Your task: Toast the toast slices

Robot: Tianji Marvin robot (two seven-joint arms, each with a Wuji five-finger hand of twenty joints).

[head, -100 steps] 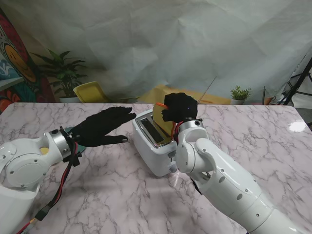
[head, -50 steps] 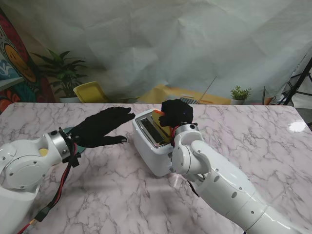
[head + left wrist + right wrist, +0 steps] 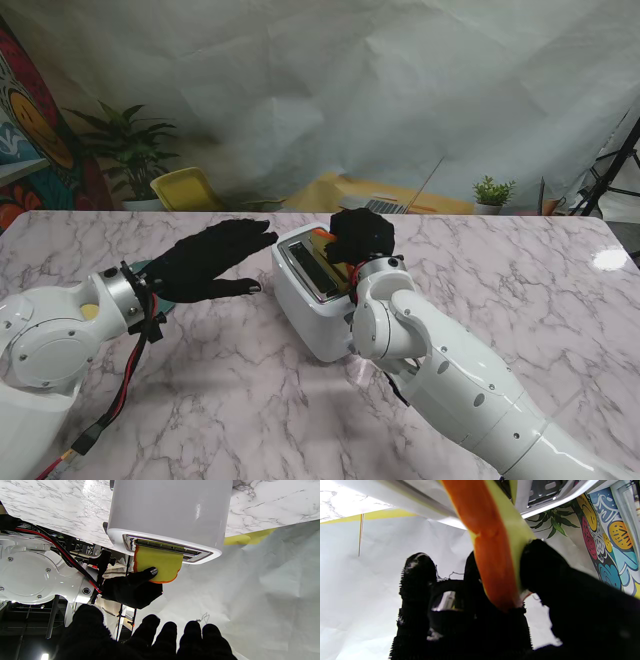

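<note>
From the stand, the right hand [image 3: 361, 236] covers most of the toast slice [image 3: 322, 240], leaving only a sliver of yellow and orange above the far slot of the white toaster [image 3: 318, 290], which sits mid-worktop [image 3: 220, 400] on grey-veined marble. The left wrist view gives what that angle hides: the toast slice [image 3: 158, 563] is a flat yellow sheet with an orange rim and rounded corners, its one end already inside the chrome-edged slot while the rest stands out of the toaster [image 3: 170, 515], and a black-gloved fingertip [image 3: 151, 571] presses on its face. The right wrist view, very close, shows the slice edge-on [image 3: 495, 555], a smooth orange band beside a pale yellow face, pinched between the thumb and the fingers [image 3: 540, 562] of the knitted black glove. The toaster body is glossy and smooth with rounded edges. The left hand [image 3: 205, 260] hovers just left of the toaster, not touching it, its fingers stretched out and slightly apart, holding nothing; its fingertips [image 3: 172, 632] line the left wrist view's edge.
</note>
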